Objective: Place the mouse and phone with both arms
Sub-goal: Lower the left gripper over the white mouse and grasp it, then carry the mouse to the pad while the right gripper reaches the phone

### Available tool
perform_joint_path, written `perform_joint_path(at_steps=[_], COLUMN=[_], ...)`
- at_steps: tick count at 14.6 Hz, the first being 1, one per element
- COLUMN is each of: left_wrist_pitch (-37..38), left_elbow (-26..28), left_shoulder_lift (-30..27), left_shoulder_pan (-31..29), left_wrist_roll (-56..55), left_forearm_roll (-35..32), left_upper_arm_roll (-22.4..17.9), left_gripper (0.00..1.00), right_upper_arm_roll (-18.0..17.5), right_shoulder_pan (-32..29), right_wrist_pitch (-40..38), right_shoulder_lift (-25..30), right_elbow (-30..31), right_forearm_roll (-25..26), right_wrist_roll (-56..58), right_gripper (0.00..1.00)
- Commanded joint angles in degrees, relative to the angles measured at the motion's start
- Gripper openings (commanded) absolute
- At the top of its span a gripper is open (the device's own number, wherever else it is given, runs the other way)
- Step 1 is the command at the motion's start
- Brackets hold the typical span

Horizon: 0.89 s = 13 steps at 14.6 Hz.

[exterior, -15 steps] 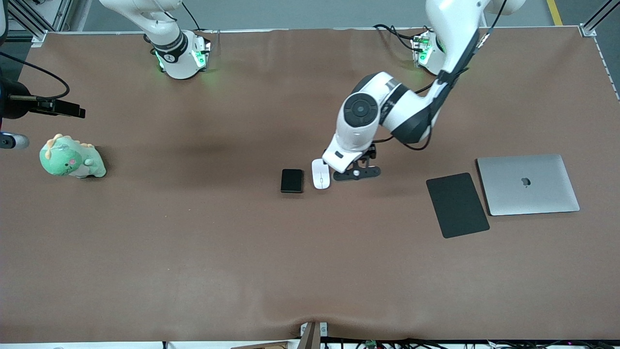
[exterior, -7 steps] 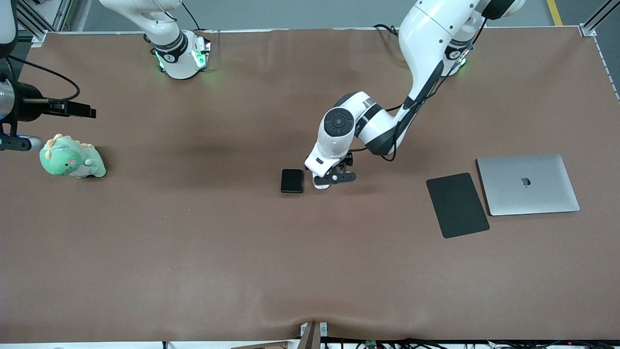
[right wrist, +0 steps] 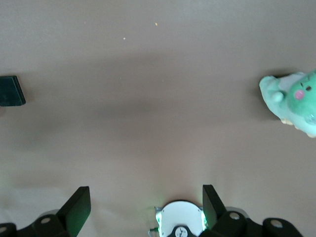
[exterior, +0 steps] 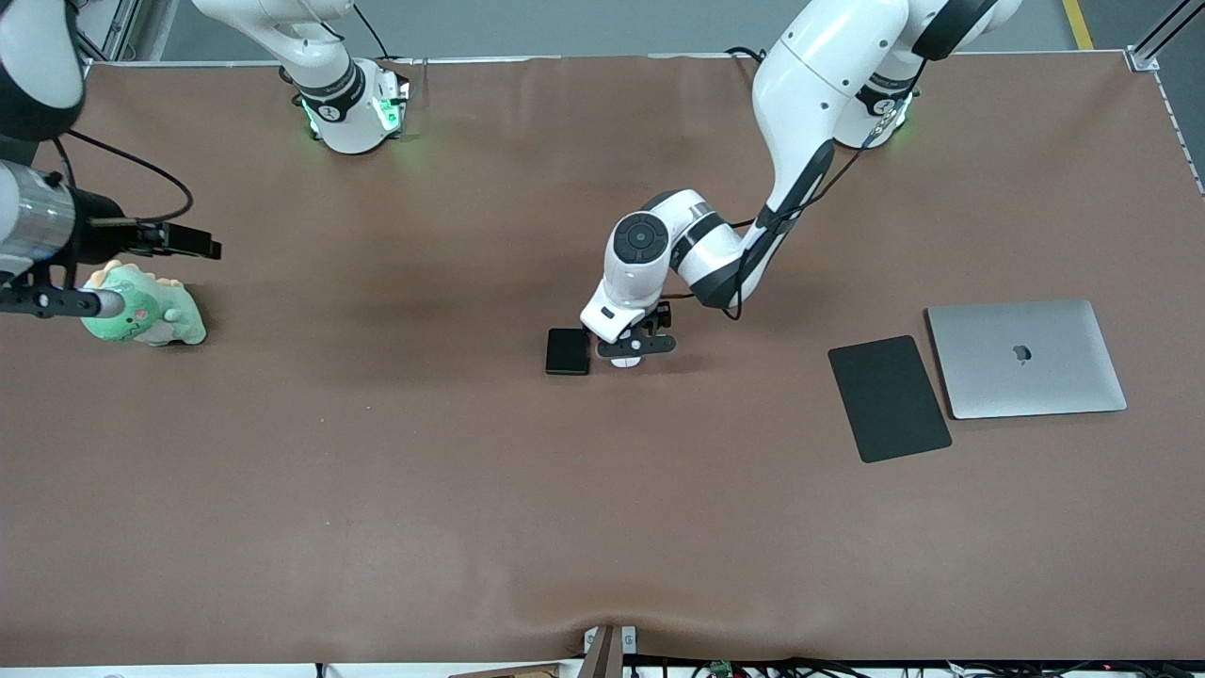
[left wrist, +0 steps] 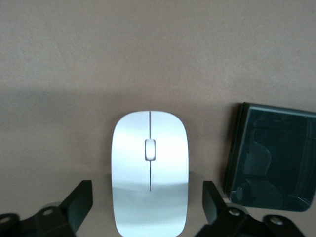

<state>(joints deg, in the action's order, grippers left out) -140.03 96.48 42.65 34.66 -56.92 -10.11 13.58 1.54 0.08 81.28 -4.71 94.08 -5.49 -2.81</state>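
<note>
Both arms point(exterior: 800, 104) have glossy white rounded shells with black bands at the joints. The left arm's wrist carries a dark round cap point(exterior: 640, 237), and a thin black cable point(exterior: 795, 193) runs along its forearm. The bases point(exterior: 362, 113) glow green. The gripper fingers point(left wrist: 79, 205) are matte black with small screws.

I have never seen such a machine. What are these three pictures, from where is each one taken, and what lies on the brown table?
Two white robot arms stand at a table. One picture looks down from across it; the others come from cameras on each wrist. The left gripper is open, its fingers either side of the white mouse, not yet closed. The black phone lies beside the mouse. The right gripper is open, holding nothing, near the green plush toy. A laptop and black mouse pad lie toward the left arm's end.
</note>
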Motion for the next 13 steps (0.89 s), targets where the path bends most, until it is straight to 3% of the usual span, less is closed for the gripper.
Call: perform_joint_path(at_steps=[1,4,6,9,11,13], left_wrist_pitch=[-0.77,-0.68,-0.07,3.17,7.38,11.69], left_elbow=[-1.03,-0.94,-1.03,-0.94,-0.68,-0.24], left_shoulder_lift=[0.77,0.77,0.16,-2.91,-6.94,-11.34], left_shoulder_pan=[0.76,0.59,0.23,-1.60,-4.41,-9.15], left_wrist_roll=[-1.88,-1.79,-1.79,-1.27,0.48,6.00], left_forearm_roll=[-1.93,-2.02,-2.02,-2.37,-4.47,-4.66], left_upper_arm_roll=[-0.75,-0.75,-0.75,-1.71,-1.54,-1.28], left_gripper=[0.85,0.62,0.33,0.19,0.19,0.20], right_upper_arm_roll=[-0.92,-1.80,-2.07,-3.30,-3.56,-6.45], right_shoulder_pan=[0.18,0.18,0.00,0.00,0.18,0.18], right_wrist_pitch=[1.24,3.44,3.27,3.97,4.32,5.63], right_shoulder_lift=[0.66,-1.79,-2.24,-3.20,-3.12,-3.20], right_elbow=[1.20,0.15,-0.56,-0.39,-0.03,0.40], right_forearm_roll=[-0.58,-0.49,-0.49,-0.75,-1.98,-2.51], right_wrist_roll=[-0.35,-0.26,-0.18,-0.35,-1.75,-3.77], right_gripper=[1.00,1.00,1.00,1.00,1.00,1.00])
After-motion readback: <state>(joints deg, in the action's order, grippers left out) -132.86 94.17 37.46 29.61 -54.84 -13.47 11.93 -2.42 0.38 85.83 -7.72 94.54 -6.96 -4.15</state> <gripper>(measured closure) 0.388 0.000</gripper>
